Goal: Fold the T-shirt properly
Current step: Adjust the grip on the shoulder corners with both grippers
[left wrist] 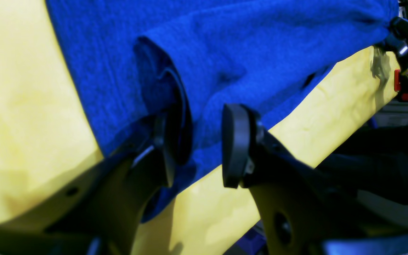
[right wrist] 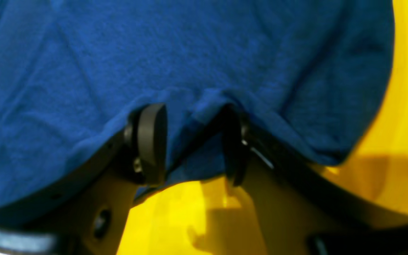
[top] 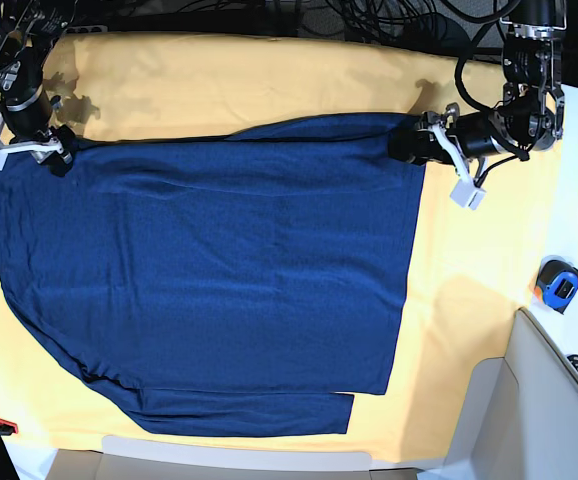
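Two tools w/ jaws apart at soft knit T-shirt [top: 219, 270] on yellow cloth [top: 269, 80].

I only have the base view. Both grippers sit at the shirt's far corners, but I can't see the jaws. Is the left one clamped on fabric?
Observer: No. In the left wrist view the left gripper has its pads apart, with a fold of the T-shirt between them.
Operator: And the right?
Observer: Its wrist view shows the right gripper open too, the hem sagging between the pads above the yellow cloth.
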`<control>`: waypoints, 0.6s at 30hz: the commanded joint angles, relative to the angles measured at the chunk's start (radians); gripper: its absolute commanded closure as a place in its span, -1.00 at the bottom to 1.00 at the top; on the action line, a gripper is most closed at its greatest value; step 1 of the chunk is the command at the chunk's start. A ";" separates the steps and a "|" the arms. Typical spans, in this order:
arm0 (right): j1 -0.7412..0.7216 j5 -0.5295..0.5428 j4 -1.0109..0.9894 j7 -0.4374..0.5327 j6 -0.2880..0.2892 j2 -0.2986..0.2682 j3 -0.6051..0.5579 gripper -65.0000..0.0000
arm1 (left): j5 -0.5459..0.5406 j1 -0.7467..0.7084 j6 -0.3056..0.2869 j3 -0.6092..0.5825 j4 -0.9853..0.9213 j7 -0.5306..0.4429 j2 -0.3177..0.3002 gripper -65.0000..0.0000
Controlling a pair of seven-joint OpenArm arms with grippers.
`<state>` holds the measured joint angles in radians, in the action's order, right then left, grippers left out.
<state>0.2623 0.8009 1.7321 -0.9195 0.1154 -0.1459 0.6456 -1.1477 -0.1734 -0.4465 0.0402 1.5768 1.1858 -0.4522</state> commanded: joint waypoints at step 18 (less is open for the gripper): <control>-0.001 0.019 0.078 0.021 0.016 0.093 0.337 0.20 | -0.021 0.010 -0.008 0.003 0.015 -0.005 -0.033 0.36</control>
<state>0.2661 0.8078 1.7969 -0.9195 0.1177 -0.0383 0.9787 -1.1492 -0.1741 -0.4465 0.0399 1.5772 1.1854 -0.4713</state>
